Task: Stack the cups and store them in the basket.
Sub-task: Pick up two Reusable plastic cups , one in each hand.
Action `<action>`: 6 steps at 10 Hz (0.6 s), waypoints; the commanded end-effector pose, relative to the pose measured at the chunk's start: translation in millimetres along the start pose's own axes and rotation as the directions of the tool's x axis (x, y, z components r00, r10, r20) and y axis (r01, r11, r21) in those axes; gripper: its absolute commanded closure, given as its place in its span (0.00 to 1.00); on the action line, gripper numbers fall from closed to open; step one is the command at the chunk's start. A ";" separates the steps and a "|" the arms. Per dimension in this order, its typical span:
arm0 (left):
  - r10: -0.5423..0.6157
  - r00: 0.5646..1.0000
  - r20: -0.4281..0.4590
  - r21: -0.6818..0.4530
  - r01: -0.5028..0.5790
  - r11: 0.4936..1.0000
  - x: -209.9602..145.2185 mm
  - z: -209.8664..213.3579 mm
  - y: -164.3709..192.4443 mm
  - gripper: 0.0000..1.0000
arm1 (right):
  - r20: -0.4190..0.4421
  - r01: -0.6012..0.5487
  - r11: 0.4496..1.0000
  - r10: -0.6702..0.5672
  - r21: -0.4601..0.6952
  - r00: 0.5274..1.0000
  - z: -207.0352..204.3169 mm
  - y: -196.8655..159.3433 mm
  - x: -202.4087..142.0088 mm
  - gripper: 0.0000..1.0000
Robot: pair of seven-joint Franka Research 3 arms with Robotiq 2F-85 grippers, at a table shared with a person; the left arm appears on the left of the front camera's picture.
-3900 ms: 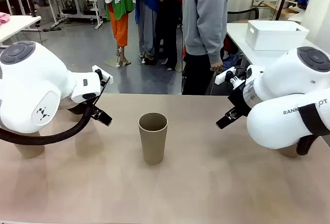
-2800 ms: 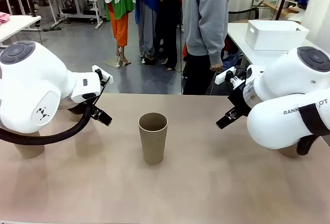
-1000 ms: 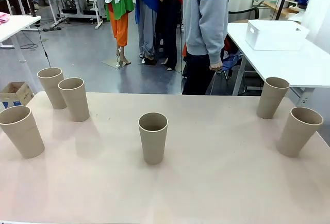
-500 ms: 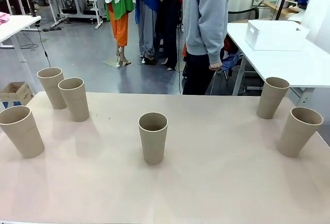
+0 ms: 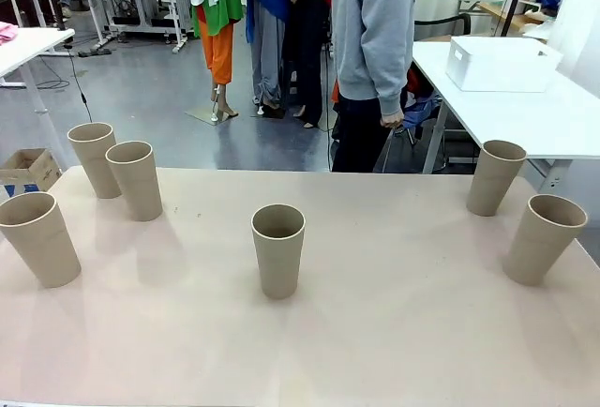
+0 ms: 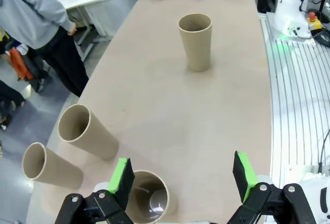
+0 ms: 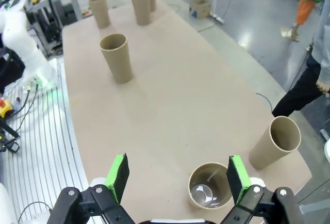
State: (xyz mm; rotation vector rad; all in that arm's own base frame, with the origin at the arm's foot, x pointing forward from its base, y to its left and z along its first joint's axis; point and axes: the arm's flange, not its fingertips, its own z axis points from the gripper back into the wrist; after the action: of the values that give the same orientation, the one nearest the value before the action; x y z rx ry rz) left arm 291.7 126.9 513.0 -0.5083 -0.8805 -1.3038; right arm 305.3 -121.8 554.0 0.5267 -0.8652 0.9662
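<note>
The pale tan tabletop (image 5: 394, 332) runs lengthwise ahead of both pincers. At its far edge stands a person in a grey hooded top (image 5: 375, 32), off to the side of each pincer's line of sight. The white basket (image 5: 502, 63) sits on a separate white table behind the tabletop, on the right pincer's side of the room and well apart from both pincers; nothing can be seen inside it from here.

All six cups stand upright, mouths up, none stacked. One cup (image 6: 147, 198) stands almost directly under the left pincer (image 6: 182, 180), its rim beneath one green pad (image 6: 122, 181). Two more cups (image 6: 85, 136) (image 6: 49, 166) stand just outside that same finger, near each other but apart. The middle cup (image 6: 195, 41) stands alone well ahead of the left pincer.

From the right wrist, a cup (image 7: 210, 185) stands below the right pincer (image 7: 176, 178), close to one pad (image 7: 235, 178), and another cup (image 7: 276, 141) stands just outside that finger, near the tabletop's edge. The middle cup lies well ahead, and the three left-side cups farther still.

Both pincers hang above the tabletop with jaws spread wide, gripping nothing.
</note>
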 end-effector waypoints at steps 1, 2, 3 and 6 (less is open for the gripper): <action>0.014 1.000 0.019 0.036 -0.015 0.999 -6.0 3.9 -0.5 0.00 | 0.043 -0.001 1.000 0.000 0.012 0.999 0.3 -3.9 2.3 0.00; 0.000 1.000 0.000 0.000 0.000 1.000 0.0 0.0 0.0 0.00 | 0.000 0.000 1.000 0.000 0.000 1.000 0.0 0.0 0.0 0.00; 0.000 1.000 0.000 0.000 0.000 1.000 0.0 0.0 0.0 0.00 | 0.000 0.000 1.000 0.000 0.000 1.000 0.0 0.0 0.0 0.00; 0.000 1.000 0.000 0.000 0.000 1.000 0.0 0.0 0.0 0.00 | 0.000 0.000 1.000 0.000 0.000 1.000 0.0 0.0 0.0 0.00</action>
State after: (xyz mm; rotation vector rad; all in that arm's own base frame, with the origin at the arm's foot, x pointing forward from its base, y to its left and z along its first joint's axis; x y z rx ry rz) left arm 292.0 126.5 513.2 -0.5003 -0.8679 -1.2989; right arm 304.2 -120.0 553.3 0.5219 -0.8433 0.9435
